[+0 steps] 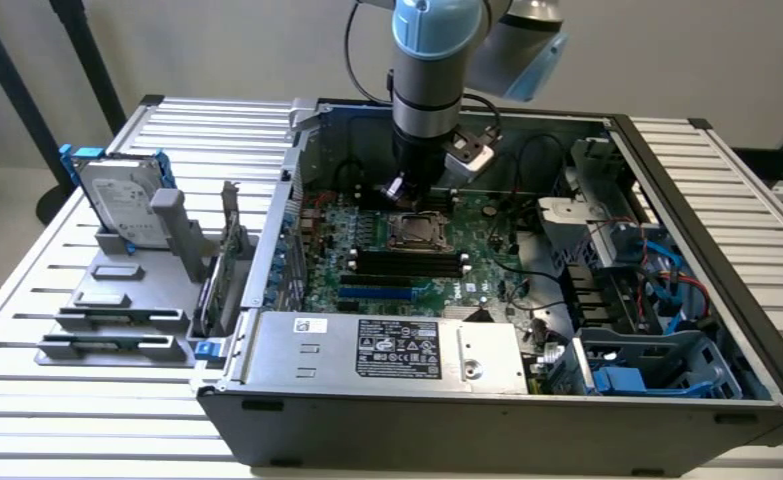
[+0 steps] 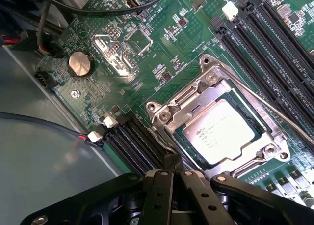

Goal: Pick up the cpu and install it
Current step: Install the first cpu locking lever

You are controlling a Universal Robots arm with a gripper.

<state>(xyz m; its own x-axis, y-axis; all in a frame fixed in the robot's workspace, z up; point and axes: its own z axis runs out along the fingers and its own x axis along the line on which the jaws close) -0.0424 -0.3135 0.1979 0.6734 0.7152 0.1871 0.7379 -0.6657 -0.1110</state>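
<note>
The cpu [image 2: 223, 131] already lies in its socket [image 2: 169, 114], just beside the pincer [image 2: 171, 163], which is closed and holds nothing. The placing seems done; whether the socket is latched is unclear.

A robotics lab: an opened grey metal computer case [image 1: 498, 425] on a slatted aluminium desk [image 1: 71, 400], under a grey-and-blue robot arm [image 1: 431, 70].
</note>
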